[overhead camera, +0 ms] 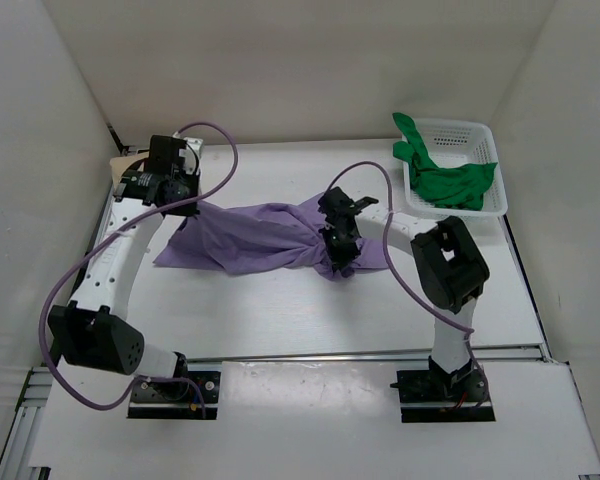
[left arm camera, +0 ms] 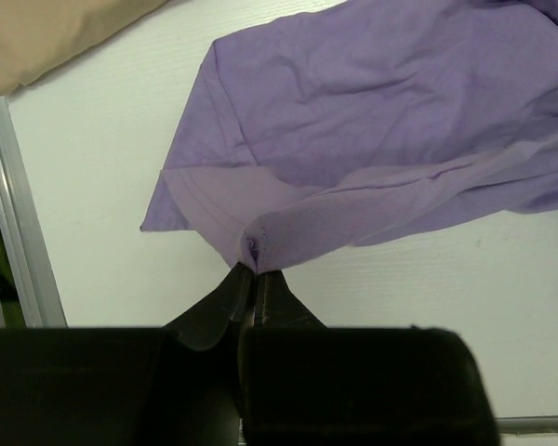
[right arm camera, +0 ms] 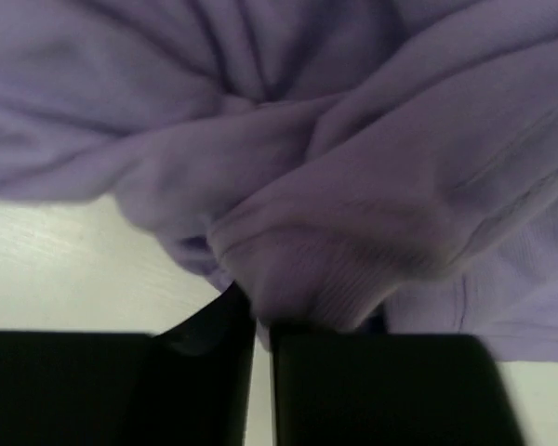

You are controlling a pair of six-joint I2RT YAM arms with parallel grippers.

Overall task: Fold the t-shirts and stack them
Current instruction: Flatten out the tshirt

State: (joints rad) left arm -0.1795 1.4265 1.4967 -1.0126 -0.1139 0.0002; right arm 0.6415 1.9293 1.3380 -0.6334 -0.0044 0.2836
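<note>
The light purple t-shirt (overhead camera: 255, 235) lies stretched across the middle of the table, bunched at its right end. My left gripper (overhead camera: 192, 207) is shut on a small fold at its left edge (left arm camera: 254, 269). In the right wrist view my right gripper (right arm camera: 262, 311) has its jaws nearly together, pinching bunched purple cloth (right arm camera: 335, 269) near a ribbed band. From above, the right gripper (overhead camera: 338, 255) sits at that bunched end. The bright green t-shirt (overhead camera: 450, 183) lies crumpled in the basket. Only part of the tan t-shirt (left arm camera: 56, 37) shows, at the far left (overhead camera: 128, 162) behind the left arm.
A white mesh basket (overhead camera: 485, 130) stands at the back right corner, with a green sleeve hanging over its left rim. White walls close in the table on three sides. A metal rail (left arm camera: 19, 232) runs along the table's left edge.
</note>
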